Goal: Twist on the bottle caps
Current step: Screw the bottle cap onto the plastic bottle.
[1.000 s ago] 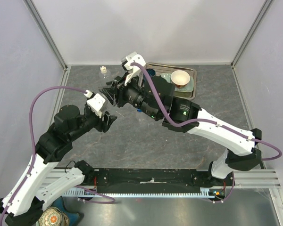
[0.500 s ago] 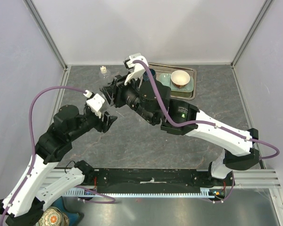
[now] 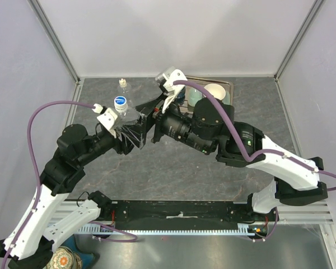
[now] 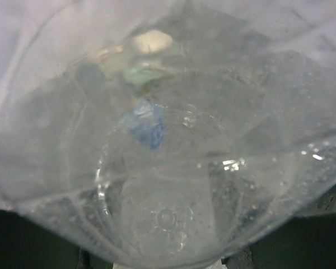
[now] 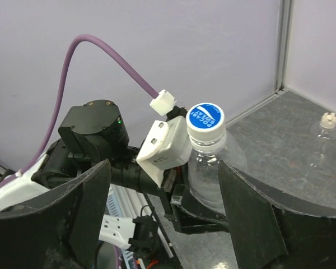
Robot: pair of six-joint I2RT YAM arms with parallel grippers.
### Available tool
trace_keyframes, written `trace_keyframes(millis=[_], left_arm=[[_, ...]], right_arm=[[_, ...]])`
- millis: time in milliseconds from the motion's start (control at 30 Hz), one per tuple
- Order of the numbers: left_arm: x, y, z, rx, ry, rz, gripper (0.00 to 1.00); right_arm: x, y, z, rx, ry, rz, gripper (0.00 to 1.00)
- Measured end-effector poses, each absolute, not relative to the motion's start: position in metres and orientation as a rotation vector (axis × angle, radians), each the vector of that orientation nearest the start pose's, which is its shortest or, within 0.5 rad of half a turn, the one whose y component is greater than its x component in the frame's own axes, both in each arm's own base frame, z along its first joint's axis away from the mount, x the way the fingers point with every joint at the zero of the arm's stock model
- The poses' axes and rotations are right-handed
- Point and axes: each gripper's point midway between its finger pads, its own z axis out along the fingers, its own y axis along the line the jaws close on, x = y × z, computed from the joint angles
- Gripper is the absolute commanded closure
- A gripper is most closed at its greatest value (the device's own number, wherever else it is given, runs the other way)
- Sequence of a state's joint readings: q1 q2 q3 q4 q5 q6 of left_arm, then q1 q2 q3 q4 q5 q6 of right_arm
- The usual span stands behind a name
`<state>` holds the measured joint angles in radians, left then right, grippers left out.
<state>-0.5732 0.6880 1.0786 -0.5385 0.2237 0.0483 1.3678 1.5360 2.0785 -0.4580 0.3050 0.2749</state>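
Even, diffuse light from above filled the top view, bright on the pale walls (image 3: 185, 33). Only faint, soft shadows lay on the grey table (image 3: 173, 168) below the bottle (image 3: 120, 104). In the left wrist view the bottle (image 4: 168, 185) sat against the lens, a milky, unfocused blur with small glints right of its base. The right wrist view was sharp at the bottle (image 5: 208, 157) and softer behind it.

Metal tray (image 3: 229, 85) at back edge of grey stone-pattern table (image 3: 173, 174). White-and-tan bowl (image 3: 215, 90) sits in tray, partly hidden. Patterned round object (image 3: 61, 260) at lower-left edge, identity unclear.
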Motion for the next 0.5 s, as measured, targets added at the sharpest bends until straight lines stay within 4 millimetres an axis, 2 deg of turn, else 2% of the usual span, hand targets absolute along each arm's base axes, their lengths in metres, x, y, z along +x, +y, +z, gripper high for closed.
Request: trace_keyframes(millis=[133, 233, 300, 400, 500], left_arm=[[0.191, -0.175, 0.354, 0.720, 1.594, -0.613, 0.98], [0.178, -0.186, 0.354, 0.790, 1.569, -0.695, 0.98], [0.164, -0.195, 0.355, 0.857, 1.540, -0.775, 0.98], [0.136, -0.210, 0.357, 0.987, 1.480, -0.929, 0.98], [0.111, -0.219, 0.359, 1.097, 1.422, -1.063, 0.98]], right_arm=[[0.132, 0.406, 0.542, -0.631, 1.463, 1.047, 0.14], [0.142, 0.395, 0.549, -0.678, 1.440, 1.032, 0.12], [0.155, 0.386, 0.552, -0.714, 1.413, 1.022, 0.12], [0.162, 0.378, 0.550, -0.825, 1.366, 1.034, 0.10], [0.146, 0.378, 0.544, -0.987, 1.290, 1.101, 0.09]])
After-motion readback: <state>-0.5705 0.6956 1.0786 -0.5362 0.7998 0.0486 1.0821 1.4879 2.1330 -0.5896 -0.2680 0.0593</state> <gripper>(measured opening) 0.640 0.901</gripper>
